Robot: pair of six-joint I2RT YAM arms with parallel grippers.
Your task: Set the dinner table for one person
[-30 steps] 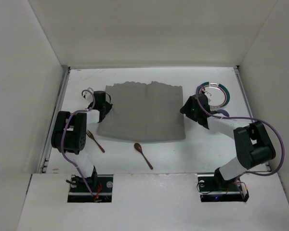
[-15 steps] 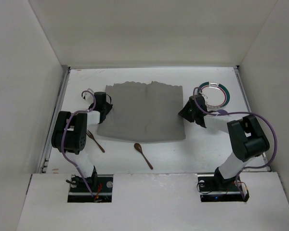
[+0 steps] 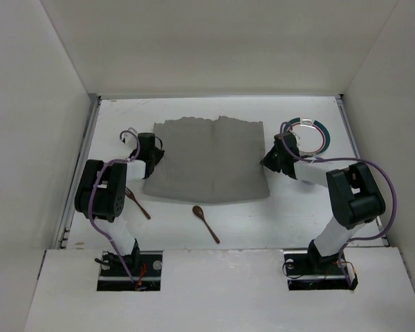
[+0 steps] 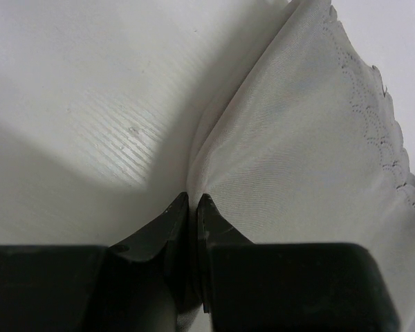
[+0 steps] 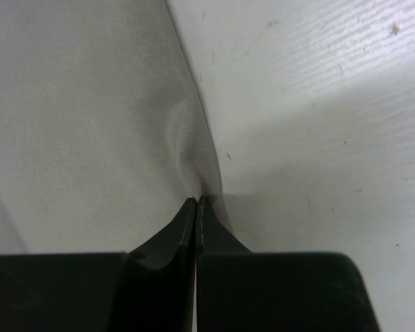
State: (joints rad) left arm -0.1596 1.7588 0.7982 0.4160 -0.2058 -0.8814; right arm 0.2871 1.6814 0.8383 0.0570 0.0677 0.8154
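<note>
A grey cloth placemat [image 3: 206,160] lies spread in the middle of the white dinner table [image 3: 194,107]. My left gripper [image 3: 154,162] is shut on the placemat's left edge; the left wrist view shows the cloth [image 4: 297,173] pinched into a fold between the black fingertips [image 4: 176,211]. At the placemat's right edge my right gripper [image 3: 266,160] is shut on the cloth [image 5: 90,124], its fingertips [image 5: 211,218] pressed together on a small pucker. A brown wooden fork [image 3: 136,202] and a brown wooden spoon [image 3: 205,223] lie near the front. A plate [image 3: 317,135] with a teal rim sits at the back right.
White walls enclose the table on the left, back and right. The right arm's elbow [image 3: 353,197] stands in front of the plate, and a purple cable loops over it. The left arm's elbow [image 3: 100,190] sits beside the fork.
My right gripper has lowered at the placemat's right edge and shut on it. The left gripper stays shut on the left edge and has shifted slightly right.
</note>
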